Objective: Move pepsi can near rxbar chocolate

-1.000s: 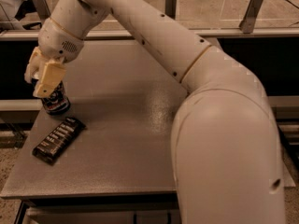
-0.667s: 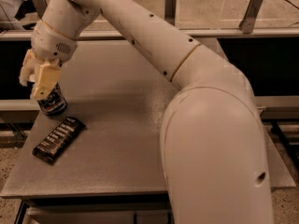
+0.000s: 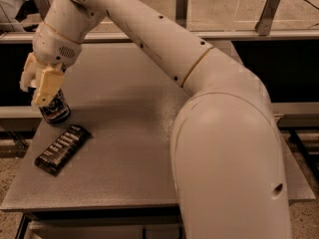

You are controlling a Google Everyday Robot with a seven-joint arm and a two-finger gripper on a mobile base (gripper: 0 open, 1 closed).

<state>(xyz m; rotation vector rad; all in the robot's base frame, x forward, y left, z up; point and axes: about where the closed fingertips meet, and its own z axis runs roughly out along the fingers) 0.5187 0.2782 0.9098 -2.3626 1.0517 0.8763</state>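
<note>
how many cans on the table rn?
1. The pepsi can stands at the table's left edge, right under the gripper, just behind the rxbar chocolate. The arm covers the table's right side, so another could be hidden there.

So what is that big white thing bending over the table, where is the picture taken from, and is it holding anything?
The big white shape is a robot's arm, jointed like yours, seen close. There is one camera; where it is mounted is not known, but it looks down on a grey table. At the arm's end, upper left, is the cream gripper, its hand. It sits over the top of a dark blue soda can standing near the table's left edge; whether it is squeezing the can cannot be told. Beside the can, not touching it, lies a dark chocolate bar.
</note>
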